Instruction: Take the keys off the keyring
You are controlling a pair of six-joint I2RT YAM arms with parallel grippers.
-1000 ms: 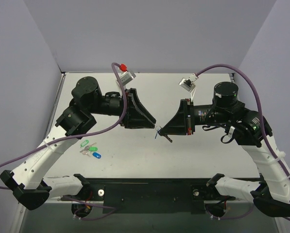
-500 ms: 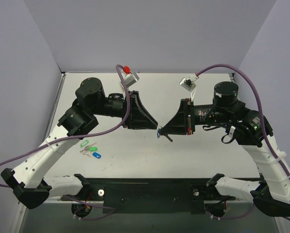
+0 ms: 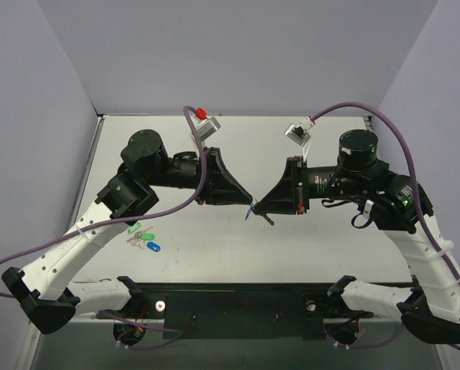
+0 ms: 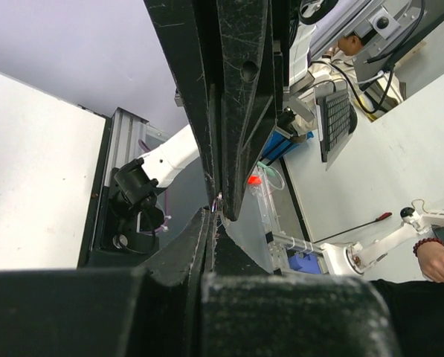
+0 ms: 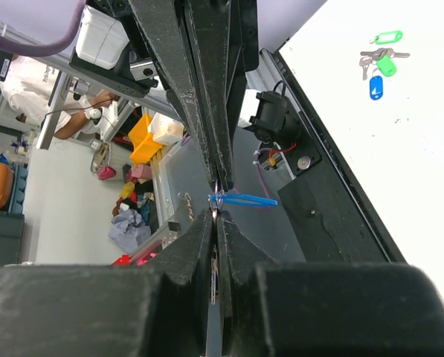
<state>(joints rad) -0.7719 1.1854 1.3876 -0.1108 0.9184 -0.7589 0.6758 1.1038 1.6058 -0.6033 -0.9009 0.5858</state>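
Up over the middle of the white table (image 3: 214, 254), both arms are nose to nose in mid-air. Compared with a second ago, my left arm has shoved over toward the right one. Its big round joint sits further right now and the left gripper (image 3: 248, 202) has closed the little gap to the right gripper (image 3: 260, 206), which hasn't budged. So I read this as the left side leaning in to work the ring, not a separation yet.

Both sets of fingers look pressed narrow, with no daylight between them in either wrist view. Which one has the ring and which the other piece, I honestly can't tell.

Right at that meeting point hangs the small light-blue oval plastic key tag with its thin metal ring (image 5: 244, 198). From the right wrist it's edge-on, long axis poking out sideways across the finger line. From above it's just a thin blue streak slanting away from the tips toward the near edge. The tiny silver-grey metal key I can make out from above, angling down and to the right from the right gripper's tips.

That bunch of green and dark blue tags (image 3: 142, 237) is lying well off to the left.
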